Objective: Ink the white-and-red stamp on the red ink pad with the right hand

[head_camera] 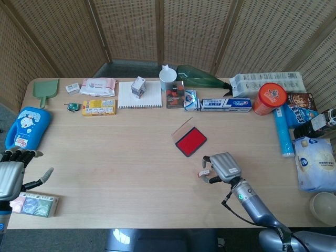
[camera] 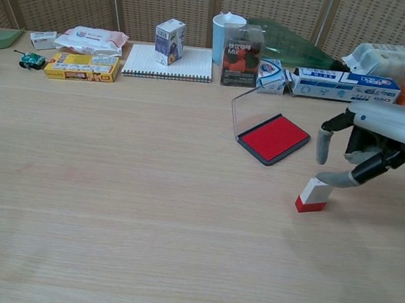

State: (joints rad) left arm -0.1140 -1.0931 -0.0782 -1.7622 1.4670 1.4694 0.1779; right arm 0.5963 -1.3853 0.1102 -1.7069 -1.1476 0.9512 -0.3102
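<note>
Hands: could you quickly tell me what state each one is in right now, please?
Left hand: open, holding nothing.
Right hand: open, fingers spread over the stamp, not gripping it yet.

stamp (camera: 314, 195) on table (camera: 110, 184), ink pad (camera: 273, 138) just behind, R hand (camera: 369, 146) beside stamp
</note>
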